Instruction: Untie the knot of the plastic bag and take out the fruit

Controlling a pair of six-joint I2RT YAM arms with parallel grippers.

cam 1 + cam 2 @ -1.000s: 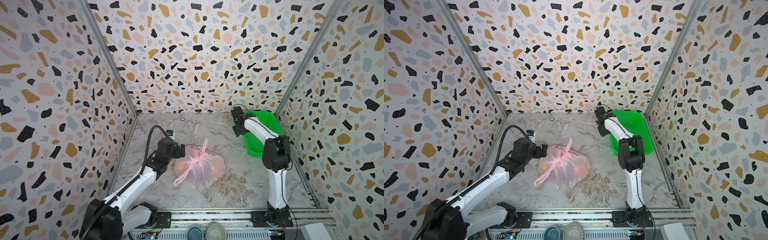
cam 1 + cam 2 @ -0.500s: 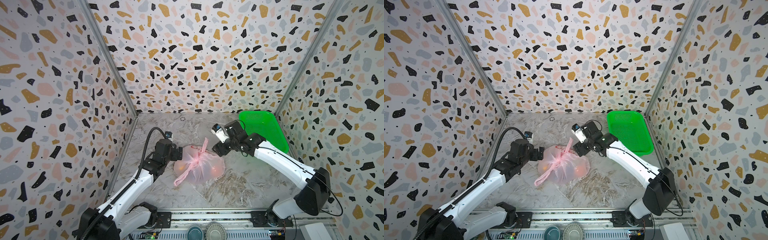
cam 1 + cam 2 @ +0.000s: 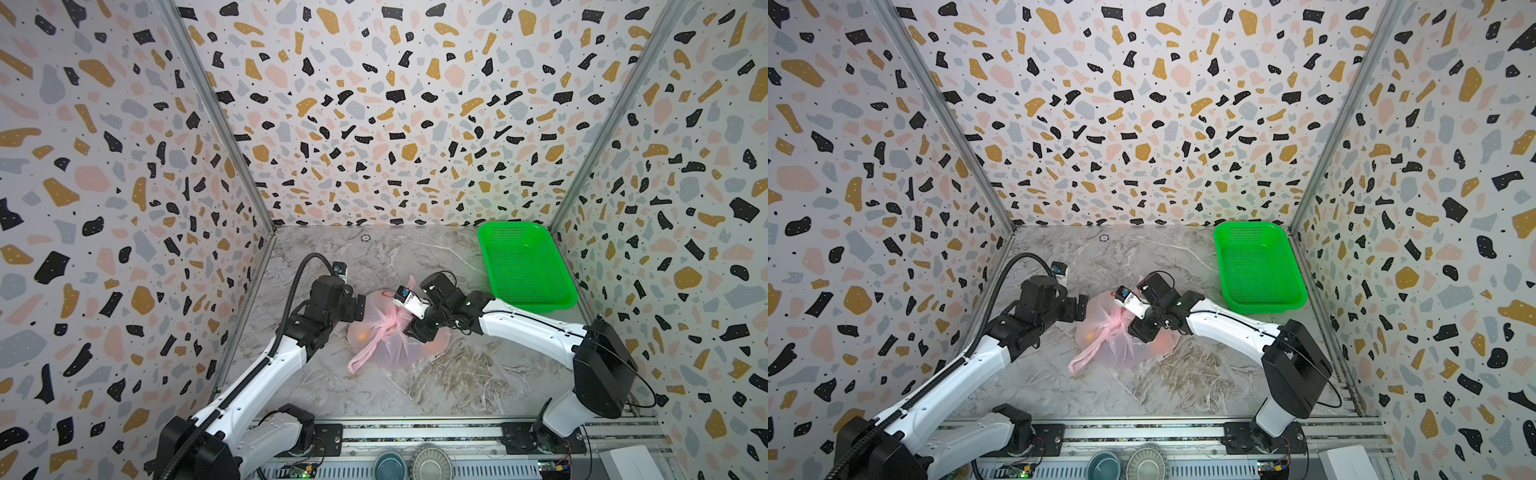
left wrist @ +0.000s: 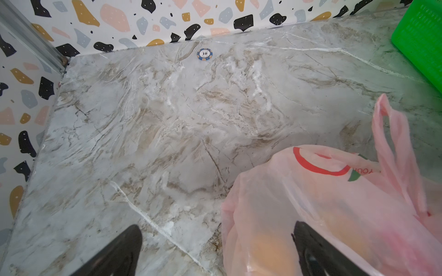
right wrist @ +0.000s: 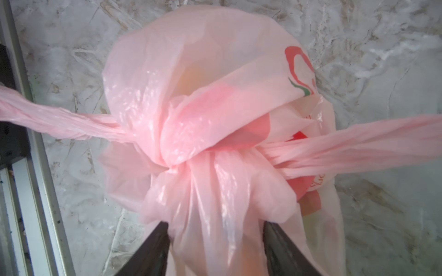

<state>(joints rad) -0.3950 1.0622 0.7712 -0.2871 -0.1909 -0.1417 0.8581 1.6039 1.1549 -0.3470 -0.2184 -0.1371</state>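
Left gripper point(image 3: 360, 308) sits at the left edge of the plastic bag point(image 3: 386, 353), jaws spread wide and holding nothing. In the left wrist view point(image 4: 215, 253) one black finger point(image 4: 318, 251) lies against the bag's side, and the other finger is over bare table point(image 4: 143, 143). Chip point(image 4: 204, 54) marked 10 lies near the back wall, well apart from everything.

The bag lies on the table at the middle, between the two grippers. It is tied shut. The knot point(image 3: 392, 322) is on top of it, and the right wrist view shows it as a lumpy pink twist point(image 5: 181, 143). One handle tail point(image 3: 360, 359) trails toward the front left on the table. The other handle point(image 3: 411, 283) sticks up at the back (a red print shows beside it). The fruit point(image 3: 360, 335) is inside the bag, only orange-yellow blurs through the plastic. The count is not clear.

Right gripper point(image 3: 411, 330) is down on the bag just right of the knot. In its wrist view point(image 5: 216, 248) the two fingers point(image 5: 155, 251) stand partly apart with the gathered plastic below the knot between them. Both touch plastic, but a real pinch cannot be told.

Green basket point(image 3: 523, 266) sits in the back right corner, apart from the bag.
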